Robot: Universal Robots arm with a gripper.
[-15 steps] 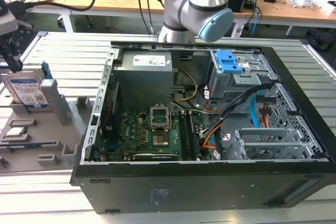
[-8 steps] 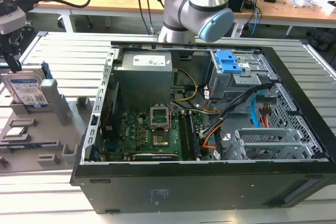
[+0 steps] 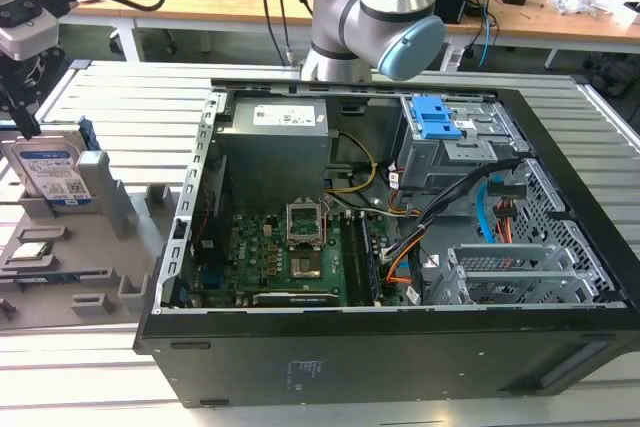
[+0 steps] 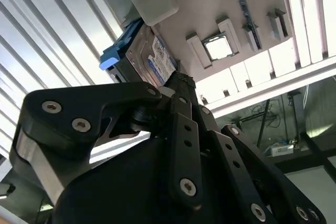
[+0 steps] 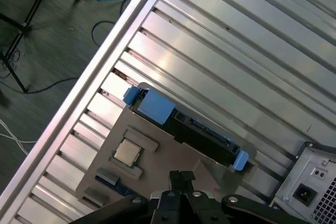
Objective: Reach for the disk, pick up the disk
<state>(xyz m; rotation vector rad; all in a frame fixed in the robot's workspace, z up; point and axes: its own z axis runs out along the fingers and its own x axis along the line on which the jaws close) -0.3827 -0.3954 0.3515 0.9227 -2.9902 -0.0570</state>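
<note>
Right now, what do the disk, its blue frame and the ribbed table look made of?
Disk: likely metal, dull silver-grey casing. Blue frame: probably plastic, matte, uniformly coloured. Table: seemingly aluminium, brushed slats catching glare.

One disk (image 3: 50,169), framed in blue. One grey holder tray (image 3: 90,257), with one square processor chip (image 5: 127,152) in a pocket. One open black computer case (image 3: 400,357); inside, one power supply (image 3: 275,147), one green motherboard (image 3: 270,257), one grey drive cage (image 3: 455,155). One robot arm (image 3: 390,7). One slatted metal bench (image 3: 130,117). Blue latches (image 3: 437,117) on the cage: too close together to count.
</note>
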